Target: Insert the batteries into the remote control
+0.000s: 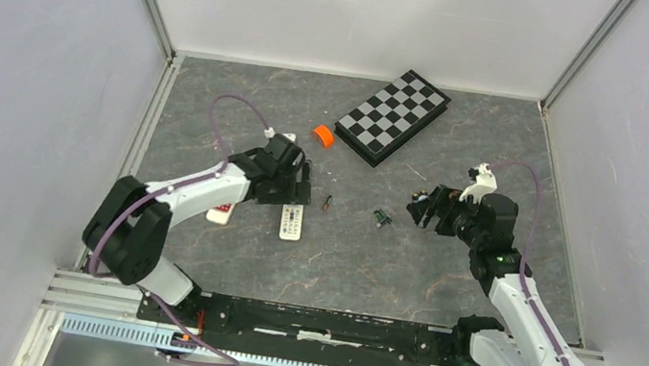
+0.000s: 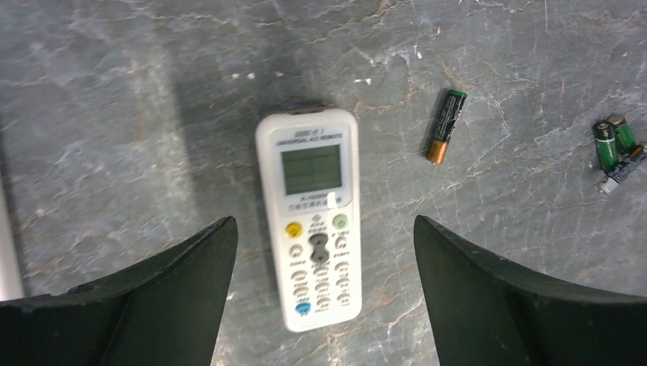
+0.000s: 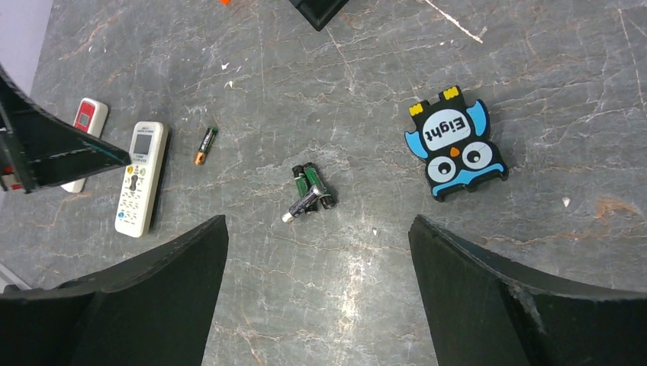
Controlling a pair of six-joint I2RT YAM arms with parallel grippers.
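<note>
Nearest the bases, the left gripper [image 2: 323, 229] hangs with jaws wide and empty over the white remote [image 2: 309, 221]. It lies face up with its buttons showing, so its battery door is presumably underneath. Small print above the screen seems to read "Universal A/C Remote". A red-and-white remote [image 3: 85, 120] lies just beside it. The right gripper [image 3: 317, 221], jaws likewise wide and empty, hovers to the right of three batteries [image 3: 309, 191] touching one another. A single battery [image 2: 446, 126] lies apart, between that cluster and the white remote. The cells look light, rigid, smooth and prone to roll, so they are best pinched across the middle of the barrel; their labels are unreadable. Farther off sits an owl gadget [image 3: 456, 152] marked "Eight", then an orange roll [image 1: 323, 134] and a chessboard [image 1: 393, 116].
</note>
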